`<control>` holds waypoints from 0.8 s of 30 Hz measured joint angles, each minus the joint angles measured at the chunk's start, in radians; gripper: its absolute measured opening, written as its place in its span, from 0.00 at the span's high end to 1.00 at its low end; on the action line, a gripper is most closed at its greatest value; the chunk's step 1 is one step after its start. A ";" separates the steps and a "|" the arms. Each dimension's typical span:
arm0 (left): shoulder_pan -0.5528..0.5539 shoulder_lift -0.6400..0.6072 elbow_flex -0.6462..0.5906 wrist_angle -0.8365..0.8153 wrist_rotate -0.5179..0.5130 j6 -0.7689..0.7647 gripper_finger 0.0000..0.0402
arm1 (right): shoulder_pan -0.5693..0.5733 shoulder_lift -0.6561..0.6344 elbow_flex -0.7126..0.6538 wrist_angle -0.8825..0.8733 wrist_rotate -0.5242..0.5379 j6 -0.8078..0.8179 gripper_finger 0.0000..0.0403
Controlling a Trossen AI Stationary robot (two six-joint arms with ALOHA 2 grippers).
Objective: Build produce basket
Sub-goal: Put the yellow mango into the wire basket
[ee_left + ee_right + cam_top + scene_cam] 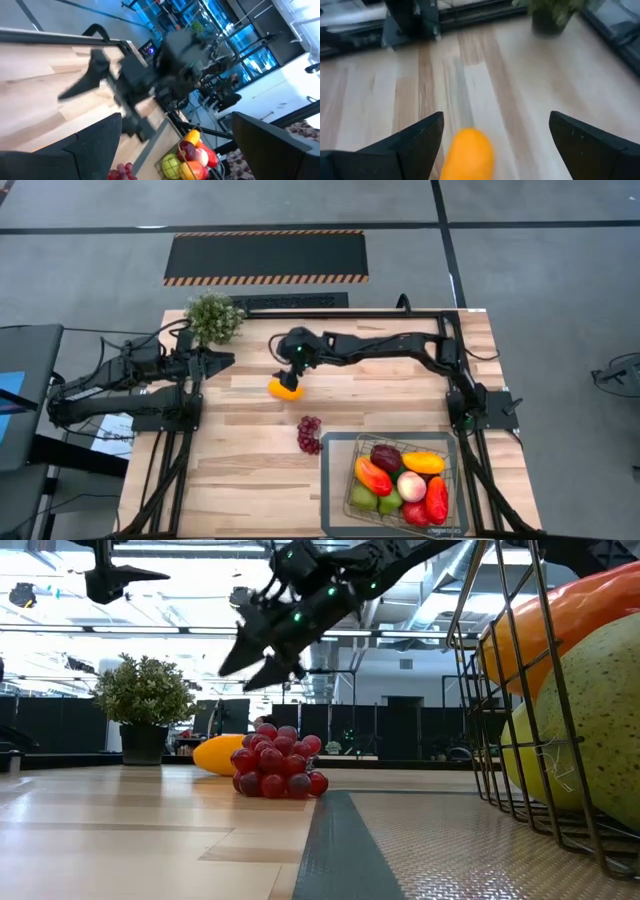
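An orange pepper [285,389] lies on the wooden table, left of the table's middle. My right gripper [285,374] hangs open just above it, slanting down; in the right wrist view the pepper [467,155] shows low between the two spread fingers, nearer one of them. Purple grapes [310,435] rest on the wood nearer the front edge. The wire basket [400,480] stands at the near right with several fruits and peppers inside. My left gripper [222,361] waits open at the table's left side, held high and pointing right.
A potted plant [213,317] stands at the far left corner, close behind my left arm. The basket sits on a grey mat [335,480]. Bare wood lies between the pepper, the grapes [280,768] and the left edge.
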 joint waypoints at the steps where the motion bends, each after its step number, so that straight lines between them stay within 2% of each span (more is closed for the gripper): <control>1: 0.000 0.000 0.000 0.000 -0.002 0.007 0.11 | 0.004 0.007 -0.002 -0.011 0.001 0.009 0.06; 14: 0.000 0.000 0.000 -0.028 -0.006 0.010 0.11 | 0.039 0.115 0.001 0.051 0.003 0.085 0.06; 24: 0.001 0.000 0.000 -0.042 -0.026 0.011 0.11 | 0.058 0.165 -0.003 0.017 0.001 0.155 0.06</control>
